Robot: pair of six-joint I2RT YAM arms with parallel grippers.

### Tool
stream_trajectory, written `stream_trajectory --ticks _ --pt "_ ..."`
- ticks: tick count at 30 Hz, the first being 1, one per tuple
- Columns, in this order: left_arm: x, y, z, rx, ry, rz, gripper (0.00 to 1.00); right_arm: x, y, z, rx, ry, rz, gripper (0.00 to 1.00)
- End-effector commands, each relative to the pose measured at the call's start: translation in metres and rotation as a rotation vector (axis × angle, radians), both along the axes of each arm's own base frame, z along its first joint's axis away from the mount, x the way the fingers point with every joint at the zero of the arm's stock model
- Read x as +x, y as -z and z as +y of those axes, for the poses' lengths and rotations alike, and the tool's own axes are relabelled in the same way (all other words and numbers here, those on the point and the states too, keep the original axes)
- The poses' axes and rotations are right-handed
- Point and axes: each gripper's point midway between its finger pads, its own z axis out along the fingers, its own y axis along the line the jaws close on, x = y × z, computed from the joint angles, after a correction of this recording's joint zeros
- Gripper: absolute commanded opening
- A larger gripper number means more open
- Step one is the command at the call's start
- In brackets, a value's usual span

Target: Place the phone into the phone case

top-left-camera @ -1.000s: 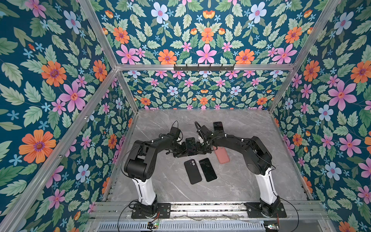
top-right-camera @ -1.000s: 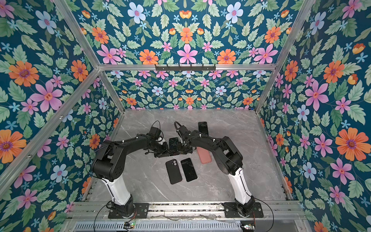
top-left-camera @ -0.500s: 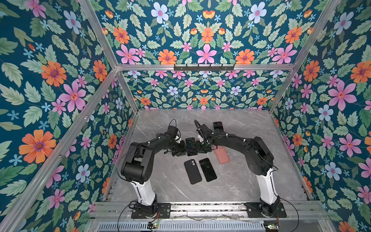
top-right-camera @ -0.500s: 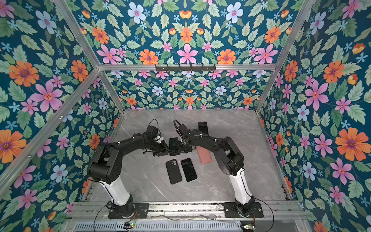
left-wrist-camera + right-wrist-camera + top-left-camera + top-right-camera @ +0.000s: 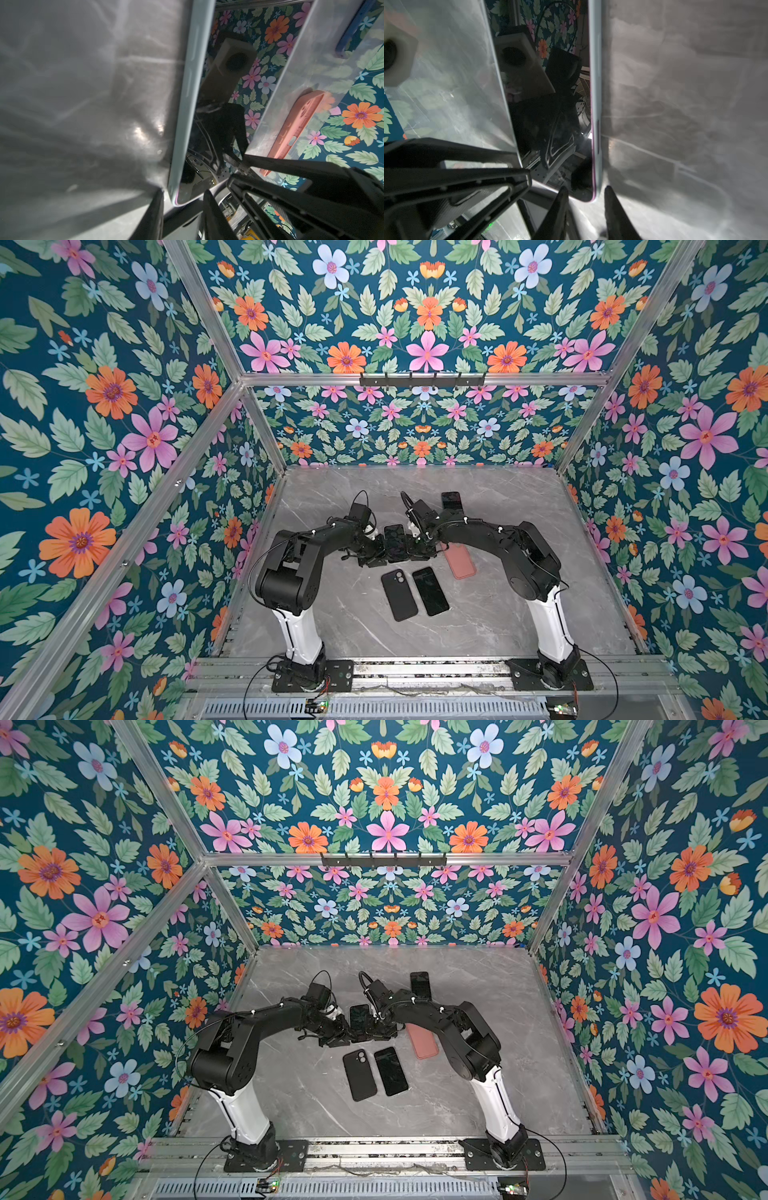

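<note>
In left wrist view, not right: pink case (image 5: 295,128) beyond phone (image 5: 199,135) edge.

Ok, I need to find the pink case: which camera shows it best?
Either top view: the pink case lies flat on the table with nearly its whole outline showing, only its far end under the right arm. The left wrist view catches it close but edge-on. The right wrist view does not show it.

The left gripper (image 5: 345,1031) and right gripper (image 5: 377,1029) meet at a phone (image 5: 359,1016) between them. Toward the table (image 5: 478,977) front, a black case (image 5: 359,1075) and second phone (image 5: 390,1071) lie side by side, with a pink case (image 5: 422,1042) near.
</note>
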Motion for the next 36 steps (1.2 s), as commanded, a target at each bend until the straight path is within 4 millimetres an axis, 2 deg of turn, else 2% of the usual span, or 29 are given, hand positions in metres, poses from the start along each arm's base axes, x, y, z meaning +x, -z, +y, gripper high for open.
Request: stream_trajectory --ticks 1,6,20,27,32,36 --pt "-0.004 0.005 0.001 0.007 0.011 0.017 0.34 0.002 0.000 0.004 0.016 0.008 0.007 0.31" --pt "-0.005 0.008 0.002 0.016 0.013 0.024 0.30 0.000 0.003 0.006 0.025 0.005 0.019 0.30" --pt "-0.002 0.010 0.002 0.031 0.022 0.023 0.14 -0.005 0.007 0.008 0.047 0.005 0.037 0.15" --pt "-0.002 0.008 0.003 0.031 0.022 0.018 0.12 -0.006 0.008 0.007 0.049 0.011 0.040 0.09" --pt "0.000 0.003 0.003 0.035 0.022 0.007 0.12 -0.004 0.001 0.004 0.036 0.008 0.021 0.11" --pt "0.009 -0.008 0.009 0.057 0.019 -0.021 0.16 0.005 -0.012 -0.002 0.019 0.010 -0.019 0.19"
